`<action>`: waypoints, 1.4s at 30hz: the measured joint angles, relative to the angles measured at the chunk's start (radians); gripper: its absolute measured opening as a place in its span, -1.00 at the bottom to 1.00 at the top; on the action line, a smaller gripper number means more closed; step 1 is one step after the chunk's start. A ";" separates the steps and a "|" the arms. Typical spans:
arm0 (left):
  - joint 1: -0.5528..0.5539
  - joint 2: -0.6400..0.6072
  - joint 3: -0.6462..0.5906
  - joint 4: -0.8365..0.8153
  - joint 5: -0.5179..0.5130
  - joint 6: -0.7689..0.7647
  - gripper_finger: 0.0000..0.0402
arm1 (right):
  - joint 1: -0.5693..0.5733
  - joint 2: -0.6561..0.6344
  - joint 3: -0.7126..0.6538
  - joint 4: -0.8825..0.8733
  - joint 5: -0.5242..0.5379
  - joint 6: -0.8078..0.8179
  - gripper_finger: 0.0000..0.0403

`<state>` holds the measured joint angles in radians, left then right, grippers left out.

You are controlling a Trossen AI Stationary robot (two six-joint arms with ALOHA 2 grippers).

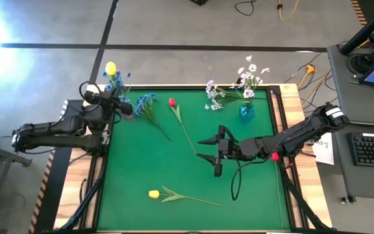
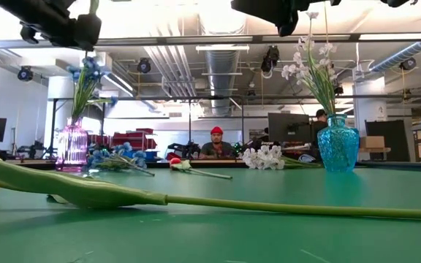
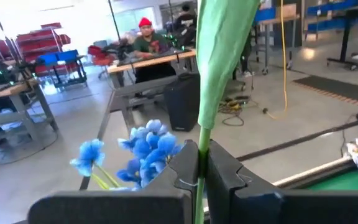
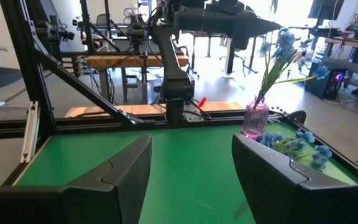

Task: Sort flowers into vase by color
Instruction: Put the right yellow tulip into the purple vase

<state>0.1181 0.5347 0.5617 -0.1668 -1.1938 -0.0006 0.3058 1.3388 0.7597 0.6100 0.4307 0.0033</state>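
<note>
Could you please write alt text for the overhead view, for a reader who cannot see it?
Over a green table, the left tool holds a yellow tulip above the pink vase. The open right tool hovers mid-table near a red tulip; another yellow tulip lies in front.

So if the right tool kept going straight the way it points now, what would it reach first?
Probably the left arm, across the mat from the open right tool; the tool points almost level and would pass well above the red tulip's stem.

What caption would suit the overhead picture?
Left gripper holds a yellow tulip above the pink vase; right gripper hovers open over the green table.
</note>
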 joint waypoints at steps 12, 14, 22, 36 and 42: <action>0.002 -0.004 -0.013 -0.045 -0.055 -0.033 -1.00 | -0.025 0.000 0.000 -0.006 -0.001 -0.003 0.07; 0.006 -0.005 -0.013 -0.053 -0.056 -0.035 -1.00 | -0.025 0.000 0.000 -0.006 -0.001 -0.003 0.07; 0.027 -0.006 -0.014 -0.085 -0.055 -0.048 -1.00 | -0.025 0.000 0.000 -0.007 -0.001 -0.003 0.07; 0.055 0.025 -0.014 -0.122 -0.053 -0.073 -1.00 | -0.025 0.000 0.000 -0.028 -0.003 0.000 0.07; 0.069 0.041 -0.014 -0.134 -0.052 -0.127 -1.00 | -0.025 0.000 0.000 -0.030 -0.004 0.004 0.07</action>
<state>0.1872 0.5754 0.5472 -0.3003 -1.2453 -0.1273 0.2806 1.3390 0.7593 0.5800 0.4271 0.0074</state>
